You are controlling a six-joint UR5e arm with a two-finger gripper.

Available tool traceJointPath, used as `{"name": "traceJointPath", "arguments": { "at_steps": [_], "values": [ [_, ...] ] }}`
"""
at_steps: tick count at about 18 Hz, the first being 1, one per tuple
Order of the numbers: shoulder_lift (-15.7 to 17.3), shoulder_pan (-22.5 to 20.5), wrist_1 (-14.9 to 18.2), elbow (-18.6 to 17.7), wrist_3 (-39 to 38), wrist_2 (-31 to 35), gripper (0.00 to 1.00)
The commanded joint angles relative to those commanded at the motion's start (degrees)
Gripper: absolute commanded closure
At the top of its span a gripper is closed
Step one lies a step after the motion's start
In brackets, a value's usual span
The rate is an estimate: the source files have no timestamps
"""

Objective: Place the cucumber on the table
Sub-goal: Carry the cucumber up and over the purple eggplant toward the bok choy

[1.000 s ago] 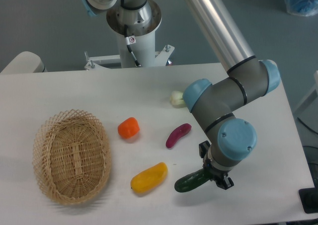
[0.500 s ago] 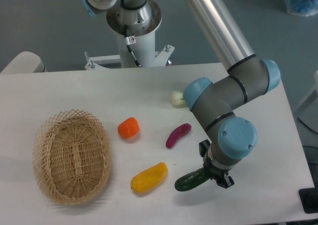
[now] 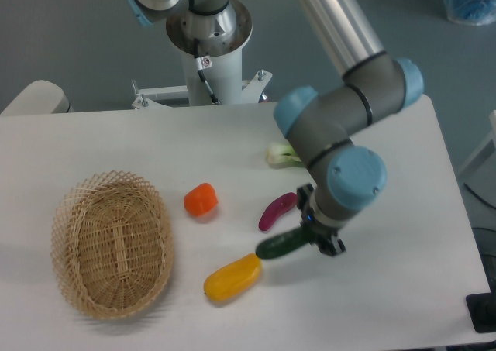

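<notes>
The dark green cucumber (image 3: 280, 244) hangs nearly level in my gripper (image 3: 316, 230), which is shut on its right end. It is above the white table (image 3: 403, 289), just right of the yellow pepper (image 3: 232, 277) and below the purple eggplant (image 3: 277, 210). I cannot tell whether it touches the tabletop. The arm's wrist leaves the fingers in view from above.
A woven wicker basket (image 3: 111, 242) stands at the left. An orange pepper (image 3: 201, 200) lies right of it. A leafy green vegetable with a pale stalk (image 3: 282, 154) lies behind the arm's elbow. The robot's base (image 3: 209, 49) stands at the back.
The arm has swung up and to the left, carrying the cucumber from the front right of the table to a spot between the yellow pepper and the eggplant.
</notes>
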State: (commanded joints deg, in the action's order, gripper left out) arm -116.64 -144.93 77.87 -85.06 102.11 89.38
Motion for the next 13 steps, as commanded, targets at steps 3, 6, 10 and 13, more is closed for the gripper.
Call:
{"name": "traceJointPath", "arguments": {
  "at_steps": [3,6,10,13],
  "values": [
    [3.4,-1.0,-0.1,-4.7,6.7,0.2,0.83],
    [5.5,-1.6,-0.4,-9.1,12.9,0.3,0.81],
    [8.6,-0.4,-1.0,-14.7,15.5,0.1,0.81],
    [8.7,1.7,-1.7,-16.7,15.7,0.0,0.81]
  ]
}}
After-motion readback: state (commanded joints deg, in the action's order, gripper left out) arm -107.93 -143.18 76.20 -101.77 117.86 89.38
